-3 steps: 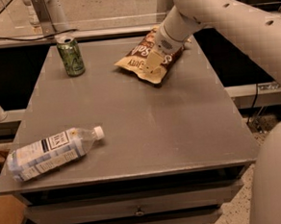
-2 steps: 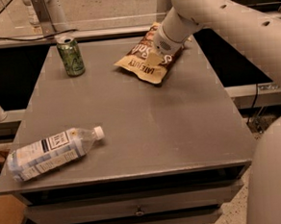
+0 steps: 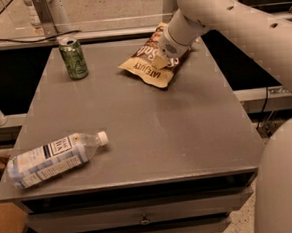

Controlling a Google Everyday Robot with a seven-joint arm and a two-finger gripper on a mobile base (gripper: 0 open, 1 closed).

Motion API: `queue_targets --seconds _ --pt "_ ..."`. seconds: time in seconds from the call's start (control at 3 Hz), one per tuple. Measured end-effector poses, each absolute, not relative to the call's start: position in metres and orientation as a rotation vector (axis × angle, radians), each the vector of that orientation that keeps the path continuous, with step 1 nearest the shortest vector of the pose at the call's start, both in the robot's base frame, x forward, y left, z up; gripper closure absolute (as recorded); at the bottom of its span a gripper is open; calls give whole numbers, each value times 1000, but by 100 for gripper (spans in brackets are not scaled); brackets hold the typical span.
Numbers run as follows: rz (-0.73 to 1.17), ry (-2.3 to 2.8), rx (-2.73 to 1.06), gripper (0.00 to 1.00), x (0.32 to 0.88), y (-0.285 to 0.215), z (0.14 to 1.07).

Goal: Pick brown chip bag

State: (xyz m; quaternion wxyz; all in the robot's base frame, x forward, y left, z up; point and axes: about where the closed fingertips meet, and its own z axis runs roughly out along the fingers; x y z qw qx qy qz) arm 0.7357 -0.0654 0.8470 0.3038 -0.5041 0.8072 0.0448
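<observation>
Your gripper [image 3: 163,58] sat low over the far right part of the gray table [image 3: 152,133], right at the brown chip bag [image 3: 143,68]. Its tip was tucked behind the round white wrist, so you could not tell whether it was spread or clamped on the bag. The white arm [image 3: 239,21] ran in from the upper right, over the table's right edge, and bent down to the bag.

The bag lay crumpled near the back of the tabletop. Its tan edge with dark lettering pointed toward the near left, and its dark-brown face with white lettering disappeared under the wrist. You could not tell whether any of it was clear of the surface.

Well apart to the left, near the far left corner, a green can [image 3: 73,57] stood upright. Close to the near left corner a clear plastic water bottle [image 3: 56,157] lay on its side, with its white cap toward the middle of the table. Below the tabletop you had drawer fronts [image 3: 143,220], and the robot's white body [image 3: 285,179] filled the lower right.
</observation>
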Motion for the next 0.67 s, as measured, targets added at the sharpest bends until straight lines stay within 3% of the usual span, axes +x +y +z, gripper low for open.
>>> queue_targets --seconds 0.33,0.67 --pt "119 2139 -1336 100 736 -65 847" --pt "146 2110 -1327 84 715 -76 864"
